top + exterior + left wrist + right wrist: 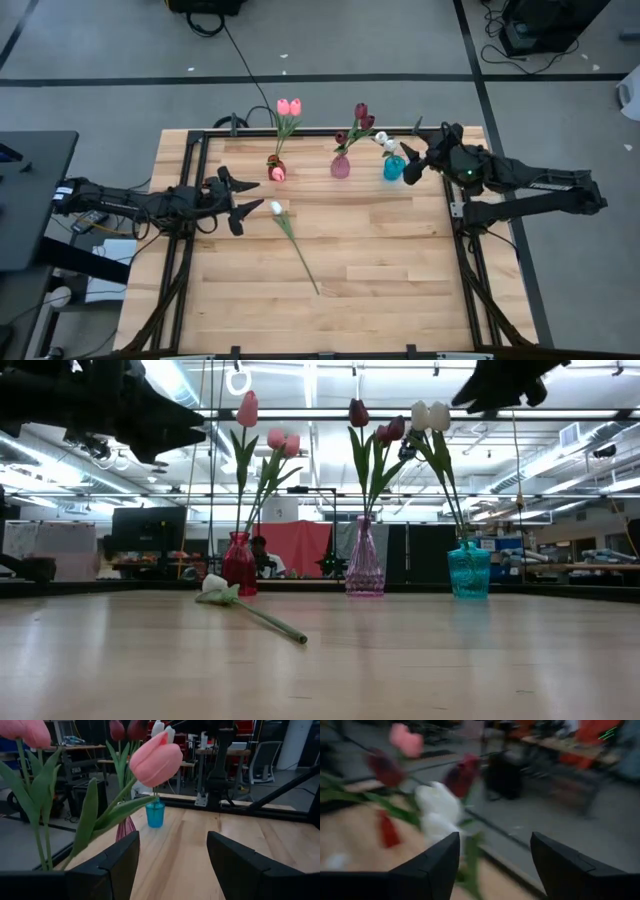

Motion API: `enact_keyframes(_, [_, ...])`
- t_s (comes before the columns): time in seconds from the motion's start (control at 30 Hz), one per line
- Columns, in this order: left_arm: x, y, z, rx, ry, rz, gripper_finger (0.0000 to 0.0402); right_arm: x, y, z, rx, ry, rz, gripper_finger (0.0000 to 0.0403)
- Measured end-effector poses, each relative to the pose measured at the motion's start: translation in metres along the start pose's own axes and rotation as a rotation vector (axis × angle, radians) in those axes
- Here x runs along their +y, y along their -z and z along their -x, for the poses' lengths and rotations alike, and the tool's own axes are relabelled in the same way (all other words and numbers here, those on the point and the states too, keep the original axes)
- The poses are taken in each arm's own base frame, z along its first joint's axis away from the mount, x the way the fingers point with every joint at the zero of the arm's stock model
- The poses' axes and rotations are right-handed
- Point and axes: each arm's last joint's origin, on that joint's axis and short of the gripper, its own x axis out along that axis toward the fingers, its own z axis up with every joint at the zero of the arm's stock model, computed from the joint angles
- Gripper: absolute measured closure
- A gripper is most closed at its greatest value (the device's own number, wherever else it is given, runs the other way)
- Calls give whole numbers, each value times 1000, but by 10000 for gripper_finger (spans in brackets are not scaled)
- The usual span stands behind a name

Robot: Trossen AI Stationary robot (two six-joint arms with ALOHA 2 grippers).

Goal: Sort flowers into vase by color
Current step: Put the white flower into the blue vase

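Three vases stand along the table's far edge: a red vase (277, 169) holding pink tulips (289, 106), a pink vase (341, 166) with dark red tulips (361, 115), and a teal vase (394, 168) with white tulips (385, 142). One white tulip (276, 208) lies flat on the table, its stem (303, 258) running toward the near edge. My left gripper (243, 197) hovers open, raised, just left of that tulip's head. My right gripper (407, 163) is open and empty, high beside the white tulips (437, 807).
A dark frame rail (300, 133) runs along the table's far edge behind the vases. Bare wood (380, 270) spreads across the near half of the table. In the low view the lying tulip (215, 586) rests in front of the red vase (239, 563).
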Motion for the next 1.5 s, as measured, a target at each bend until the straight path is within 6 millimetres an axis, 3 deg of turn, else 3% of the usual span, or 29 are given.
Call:
enact_keyframes(0.13, [0,1,0,14,14,11,163,9,-3,9,57,-200,-148,153])
enact_keyframes(0.3, [0,1,0,10,9,20,163,36,27,5,308,-203,-150,162])
enact_keyframes(0.57, [0,1,0,9,9,71,163,120,62,-27,463,-358,-104,164])
enact_keyframes(0.73, [-2,-5,0,-46,59,84,163,157,76,-47,460,-426,-127,165])
enact_keyframes(1.0, [-5,-4,1,-36,173,39,163,193,94,-70,498,-419,-88,165])
enact_keyframes(1.2, [-1,-6,6,-10,123,1,163,215,99,-83,510,-405,-67,165])
enact_keyframes(1.5, [6,-10,16,16,16,-33,163,256,126,-103,574,-449,-31,165])
